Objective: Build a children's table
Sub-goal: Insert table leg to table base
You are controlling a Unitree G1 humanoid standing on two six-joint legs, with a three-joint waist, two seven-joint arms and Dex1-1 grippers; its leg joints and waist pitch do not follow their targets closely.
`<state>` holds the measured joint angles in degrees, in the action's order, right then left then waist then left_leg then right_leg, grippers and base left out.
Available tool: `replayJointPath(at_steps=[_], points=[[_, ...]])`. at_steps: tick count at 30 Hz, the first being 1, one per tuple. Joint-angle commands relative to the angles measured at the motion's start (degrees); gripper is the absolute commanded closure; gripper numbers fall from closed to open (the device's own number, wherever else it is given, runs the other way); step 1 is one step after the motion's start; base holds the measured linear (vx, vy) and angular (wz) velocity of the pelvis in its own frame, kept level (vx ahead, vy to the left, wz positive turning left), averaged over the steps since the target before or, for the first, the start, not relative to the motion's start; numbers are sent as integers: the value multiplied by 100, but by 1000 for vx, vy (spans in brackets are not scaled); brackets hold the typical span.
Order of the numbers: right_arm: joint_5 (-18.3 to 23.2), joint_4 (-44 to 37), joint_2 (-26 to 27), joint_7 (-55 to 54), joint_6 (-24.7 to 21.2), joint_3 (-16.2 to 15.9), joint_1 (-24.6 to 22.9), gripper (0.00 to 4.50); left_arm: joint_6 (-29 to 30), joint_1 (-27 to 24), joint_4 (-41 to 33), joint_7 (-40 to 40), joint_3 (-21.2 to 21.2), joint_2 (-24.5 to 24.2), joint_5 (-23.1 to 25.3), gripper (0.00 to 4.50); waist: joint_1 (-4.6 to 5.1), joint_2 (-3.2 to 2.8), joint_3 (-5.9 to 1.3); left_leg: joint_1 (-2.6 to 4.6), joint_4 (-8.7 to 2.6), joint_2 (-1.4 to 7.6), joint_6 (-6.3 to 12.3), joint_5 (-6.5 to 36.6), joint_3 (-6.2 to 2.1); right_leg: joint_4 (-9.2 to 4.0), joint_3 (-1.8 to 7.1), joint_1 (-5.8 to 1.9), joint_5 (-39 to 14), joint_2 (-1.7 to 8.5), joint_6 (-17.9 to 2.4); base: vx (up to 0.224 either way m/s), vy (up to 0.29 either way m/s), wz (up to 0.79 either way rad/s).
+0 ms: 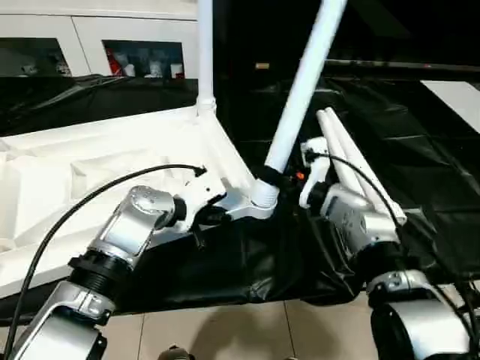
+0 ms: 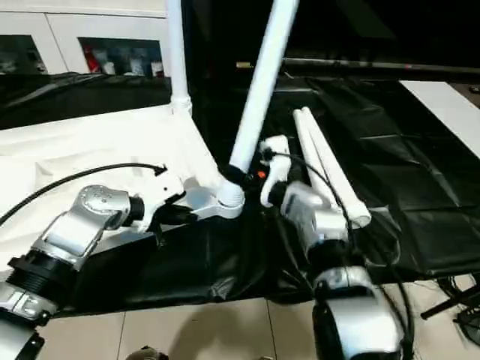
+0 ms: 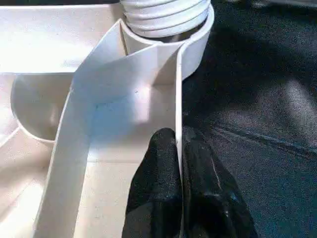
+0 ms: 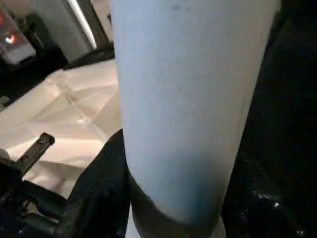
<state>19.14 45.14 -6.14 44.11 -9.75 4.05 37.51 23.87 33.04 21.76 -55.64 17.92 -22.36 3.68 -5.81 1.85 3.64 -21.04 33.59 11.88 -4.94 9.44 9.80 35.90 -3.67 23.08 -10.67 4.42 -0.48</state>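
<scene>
The white tabletop (image 1: pixel 90 165) lies ribbed side up on the black cloth. One white leg (image 1: pixel 205 52) stands upright in its far corner socket. A second leg (image 1: pixel 304 82) leans to the right, its ribbed foot sitting in the near corner socket (image 3: pixel 195 44). My left gripper (image 3: pixel 179 148) is shut on the tabletop's thin rim just short of that socket. Low on the tilted leg, close above the socket, my right gripper (image 1: pixel 276 178) is shut around it. Two loose legs (image 1: pixel 352 161) lie side by side on the cloth behind my right wrist.
The black cloth-covered work table (image 1: pixel 420 172) stretches right and back, with its front edge above a tiled floor (image 1: pixel 247 334). White cabinets (image 1: pixel 90 37) stand behind. A white board (image 1: pixel 459 97) lies at the far right. Black cables loop over both forearms.
</scene>
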Motion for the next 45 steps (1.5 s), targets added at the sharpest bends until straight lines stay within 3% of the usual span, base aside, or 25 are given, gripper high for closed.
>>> replayJointPath(at_steps=[1,2,3,6,8,13,16,20,22,23,27,29,34,38,40,41,42,43,45], points=[[-202,463,-17,-191,-26,-81,-469,259,-51,145,-18,92,-59,-4,-67,450,-10,-104,-433,70,-397,118,-55,1295,-9,-407,246,-290,-824,359,-1345,0,0,0],[-219,470,10,-212,105,-94,-545,259,-68,157,4,89,-52,-8,-53,450,-13,-137,-431,72,-399,114,-60,1354,-15,-409,245,-288,-833,355,-1352,0,0,0],[-234,474,22,-225,180,-106,-583,259,-79,166,20,87,-49,-10,-45,450,-8,-130,-429,69,-401,112,-59,1383,-15,-416,243,-288,-855,350,-1351,0,0,0],[-384,403,47,-297,477,-214,-746,259,-94,211,83,76,-48,-1,-23,450,-7,-175,-412,91,-425,111,-109,1699,-35,-461,241,-280,-1318,360,-1289,0,0,0],[-481,383,49,-299,620,-280,-812,259,-104,234,113,73,-44,8,-13,450,-3,-169,-408,99,-435,115,-131,1799,-37,-485,241,-269,-1435,356,-1240,0,0,0],[-669,368,60,-263,909,-402,-909,259,-149,281,189,50,-10,34,-1,450,6,-193,-419,88,-436,113,-107,1800,-42,-477,244,-270,-1317,348,-1268,0,0,0],[-832,387,-11,-265,941,-585,-864,259,-219,302,215,9,34,32,21,450,9,-185,-427,81,-434,109,-69,1728,-38,-477,244,-278,-1263,345,-1274,0,0,0],[-1001,426,-140,-151,789,-783,-611,259,-400,322,226,-76,135,-40,110,450,43,-147,-412,77,-448,111,-55,1823,-38,-511,240,-262,-1630,342,-1162,0,0,0],[-1044,479,-177,-83,709,-818,-486,259,-464,321,240,-83,166,-68,146,450,54,-176,-406,79,-454,112,-72,1926,-48,-522,242,-252,-1775,351,-1126,0,0,0],[-1088,528,-211,-35,708,-853,-402,259,-472,319,242,-79,175,-72,153,450,66,-132,-411,79,-453,117,-72,1934,-43,-525,241,-251,-1794,349,-1116,0,0,0],[-1195,658,-348,285,602,-1041,-168,259,-523,302,249,-55,194,-73,183,450,76,-112,-405,89,-454,121,-57,1965,-44,-533,246,-227,-1908,355,-1085,0,0,0],[-1235,685,-385,386,588,-1103,-146,259,-545,304,267,-46,187,-69,183,450,75,-66,-411,85,-454,127,-47,1940,-37,-535,248,-223,-1876,353,-1070,0,0,0],[-1262,732,-453,480,628,-1124,-291,259,-566,313,289,-20,155,-54,160,450,64,-57,-422,80,-455,128,-26,1839,-29,-520,251,-229,-1657,352,-1092,0,0,0],[-1261,843,-481,534,723,-1093,-432,259,-580,320,321,-79,110,-28,83,450,62,-90,-416,90,-467,133,-67,1976,-42,-537,249,-217,-1832,358,-1058,0,0,0],[-1261,854,-509,606,784,-1122,-508,259,-652,322,345,-162,116,-25,39,450,65,-73,-420,84,-471,131,-68,1987,-42,-541,249,-220,-1806,353,-1053,0,0,0],[-1265,847,-524,675,809,-1139,-548,259,-727,314,340,-274,130,-37,-4,450,56,-144,-423,91,-470,130,-83,1997,-49,-539,253,-215,-1780,357,-1060,0,0,0],[-1264,834,-540,762,853,-1154,-588,259,-747,297,315,-416,149,-58,-58,450,67,-106,-429,91,-470,132,-74,2000,-38,-545,252,-219,-1674,345,-1077,0,0,0],[-1240,806,-552,891,888,-1156,-630,259,-869,262,267,-630,189,-98,-127,450,62,-130,-439,93,-476,134,-62,1980,-41,-539,248,-234,-1544,342,-1109,0,0,0],[-1172,735,-578,1127,965,-1146,-713,259,-1106,139,71,-1125,255,-188,-335,450,63,-121,-450,79,-483,135,-19,1882,-41,-518,244,-256,-1310,335,-1165,0,0,0]])
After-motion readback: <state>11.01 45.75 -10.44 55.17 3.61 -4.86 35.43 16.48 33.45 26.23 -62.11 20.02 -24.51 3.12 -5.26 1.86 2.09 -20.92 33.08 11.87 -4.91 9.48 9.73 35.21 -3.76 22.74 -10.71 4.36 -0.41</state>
